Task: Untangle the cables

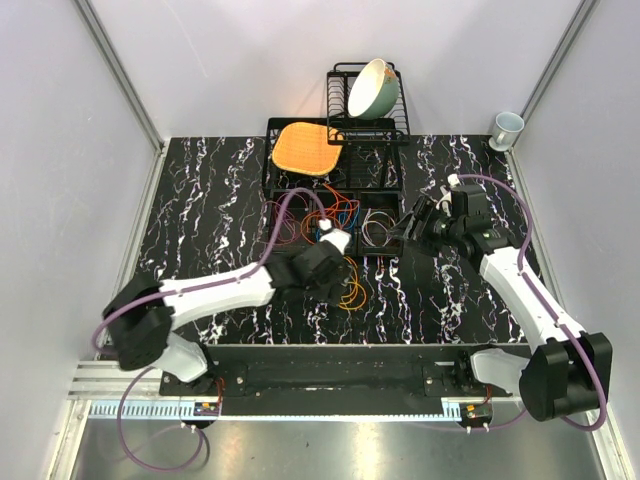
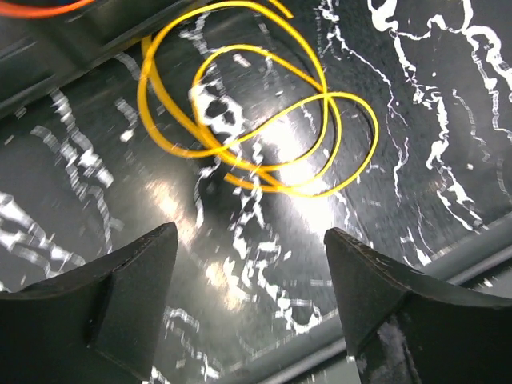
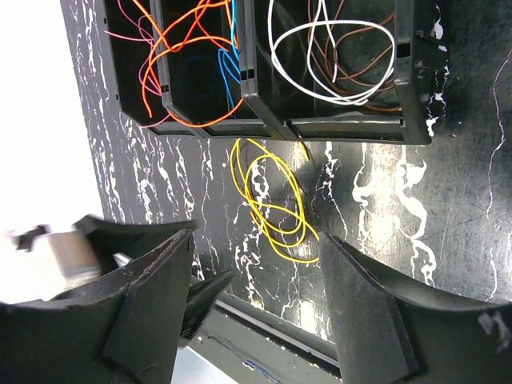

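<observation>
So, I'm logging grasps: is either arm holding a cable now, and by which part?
Nothing is held. The left gripper and right gripper both show open, empty jaws; the yellow cable lies loose on the table.

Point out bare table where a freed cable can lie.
Bare: the left side of the table, bordered by wall, left arm and tray; also the near strip between the yellow cable and the right arm. Crowded: the cable-filled tray and the dish rack behind it.

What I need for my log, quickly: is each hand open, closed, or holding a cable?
Left hand: open, holding nothing.
Right hand: open, holding nothing.
</observation>
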